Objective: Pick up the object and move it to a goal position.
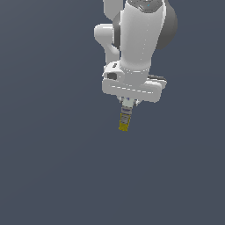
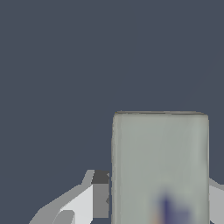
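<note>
Below the white arm [image 1: 138, 39], near the middle of the exterior view, the claw [image 1: 126, 105] points downward w/ the box [image 1: 124, 121] hanging from it; its yellow end is lowest, and the greyer part goes up between the fingers. Claw is clenched on the box: in the wrist view the box [image 2: 160, 168] fills the gap, w/ one finger [image 2: 98, 197] right against one long side and a sliver of the other finger [image 2: 216, 201] at the opposite side. Box face there is pale grey-white w/ a blurry bluish mark close to the claw end; its far edge is straight and sharp against the background. Whether the box hangs dead plumb or a bit tilted is hard to call, though in the exterior view it leans slightly toward that view's left at the yellow tip. Around it is just a flat slate-blue tabletop [image 1: 52, 176], uniform on all sides of the box, so open room both toward the exterior view's left and right and below. No tabletop edge shows in either view. Can't tell if the yellow tip touches the surface or hangs clear, as no shadow or contact line is visible. Nearest bulk is the arm's own wrist housing directly above the claw.
</note>
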`<act>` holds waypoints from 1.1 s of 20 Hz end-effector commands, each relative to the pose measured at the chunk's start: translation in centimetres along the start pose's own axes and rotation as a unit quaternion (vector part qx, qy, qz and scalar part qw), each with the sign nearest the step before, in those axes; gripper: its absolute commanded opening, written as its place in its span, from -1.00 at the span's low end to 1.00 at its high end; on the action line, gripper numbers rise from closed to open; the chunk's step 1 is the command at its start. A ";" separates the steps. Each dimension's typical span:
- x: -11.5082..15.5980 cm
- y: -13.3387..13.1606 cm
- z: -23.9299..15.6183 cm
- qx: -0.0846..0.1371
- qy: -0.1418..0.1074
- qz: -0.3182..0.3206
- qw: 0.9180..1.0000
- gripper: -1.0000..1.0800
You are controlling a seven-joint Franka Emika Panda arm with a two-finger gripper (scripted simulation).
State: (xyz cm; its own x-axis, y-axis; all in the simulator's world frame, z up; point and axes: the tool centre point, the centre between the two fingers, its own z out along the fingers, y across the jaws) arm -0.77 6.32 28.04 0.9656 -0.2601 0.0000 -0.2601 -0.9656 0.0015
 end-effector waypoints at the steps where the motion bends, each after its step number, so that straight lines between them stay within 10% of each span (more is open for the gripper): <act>1: -1.2 -0.9 -2.8 0.000 0.000 0.000 1.000 -1.00; 22: -8.7 -7.8 -23.1 0.000 0.000 0.000 1.000 -1.00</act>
State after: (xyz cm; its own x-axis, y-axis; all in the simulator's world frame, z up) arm -6.92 15.78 50.15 0.9658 -0.2593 0.0015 -0.2593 -0.9658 0.0002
